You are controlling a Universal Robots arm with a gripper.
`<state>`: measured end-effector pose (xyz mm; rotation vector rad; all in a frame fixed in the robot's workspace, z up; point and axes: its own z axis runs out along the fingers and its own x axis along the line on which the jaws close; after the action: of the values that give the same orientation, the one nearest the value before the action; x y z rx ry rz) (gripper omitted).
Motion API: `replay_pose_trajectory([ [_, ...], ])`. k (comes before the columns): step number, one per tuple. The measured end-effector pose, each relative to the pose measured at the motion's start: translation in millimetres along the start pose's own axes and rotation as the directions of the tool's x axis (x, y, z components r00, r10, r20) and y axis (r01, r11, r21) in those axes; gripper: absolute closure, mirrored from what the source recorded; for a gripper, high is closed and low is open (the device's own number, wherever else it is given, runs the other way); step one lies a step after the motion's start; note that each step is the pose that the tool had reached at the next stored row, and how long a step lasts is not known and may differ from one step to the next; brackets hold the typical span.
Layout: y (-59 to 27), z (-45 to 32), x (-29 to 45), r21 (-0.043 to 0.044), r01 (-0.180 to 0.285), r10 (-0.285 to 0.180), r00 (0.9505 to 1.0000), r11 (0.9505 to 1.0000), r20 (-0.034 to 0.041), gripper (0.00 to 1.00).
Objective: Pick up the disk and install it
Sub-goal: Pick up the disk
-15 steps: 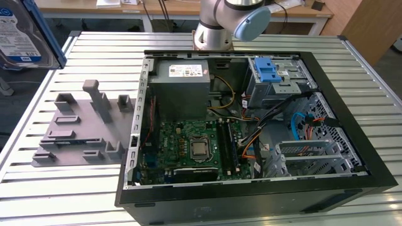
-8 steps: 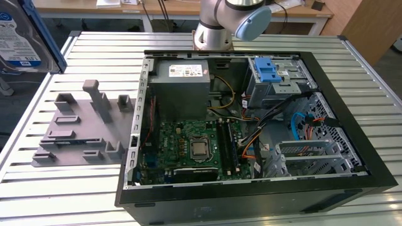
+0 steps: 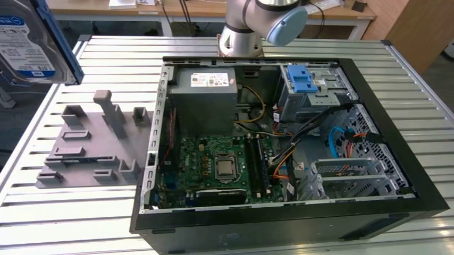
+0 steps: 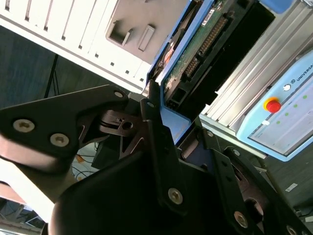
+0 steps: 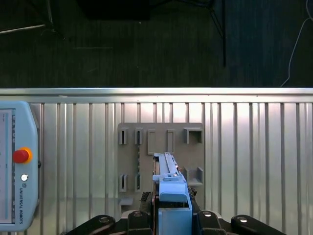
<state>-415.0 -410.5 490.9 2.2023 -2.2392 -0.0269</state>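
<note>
While the gripper [image 5: 172, 219] pinches the disk [image 5: 167, 177] edge-on between its fingers, the disk hangs clear above the grey slotted fixture [image 5: 195, 134] lying beneath the hand on the ribbed table [image 5: 254, 147].

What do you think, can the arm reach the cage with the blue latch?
Probably yes. The case lies open, so the cage is bare from above, with cables just beside it. The gripper holds the disk up over the grey holder, clear of the case.
</note>
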Motion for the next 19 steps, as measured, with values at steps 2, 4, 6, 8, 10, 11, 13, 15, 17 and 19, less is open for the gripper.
replay_pose_trajectory([
  [2, -4.3, 0.0, 1.0, -0.0001, 0.0, 0.0, 1.0, 1.0, 0.0, 0.63],
  [4, -10.0, -0.1, 2.0, -0.0002, 0.0, 0.0, 1.0, 1.0, 0.0, 0.63],
  [6, -15.4, -0.3, 2.8, -0.0006, 0.0, 0.0, 1.0, 1.0, -0.0001, 0.63],
  [8, -20.0, -0.3, 3.3, -0.0006, 0.0, 0.0, 1.0, 1.0, -0.0001, 0.63],
  [10, -24.0, -0.3, 3.7, -0.0006, 0.0, 0.0, 1.0, 1.0, 0.0, 0.63],
  [11, -26.2, -0.4, 3.9, -0.0007, 0.0, 0.0, 1.0, 1.0, 0.0, 0.63],
  [13, -30.2, -0.4, 4.2, -0.0006, 0.0, 0.0, 1.0, 1.0, 0.0, 0.63],
  [15, -33.9, -0.5, 4.5, -0.0007, 0.0, 0.0, 1.0, 1.0, -0.0001, 0.63],
  [17, -36.8, -0.5, 4.6, -0.0007, 0.0, 0.0, 1.0, 1.0, -0.0001, 0.63],
  [19, -38.6, -0.4, 4.8, -0.0006, 0.0, 0.0, 1.0, 1.0, 0.0, 0.63],
])
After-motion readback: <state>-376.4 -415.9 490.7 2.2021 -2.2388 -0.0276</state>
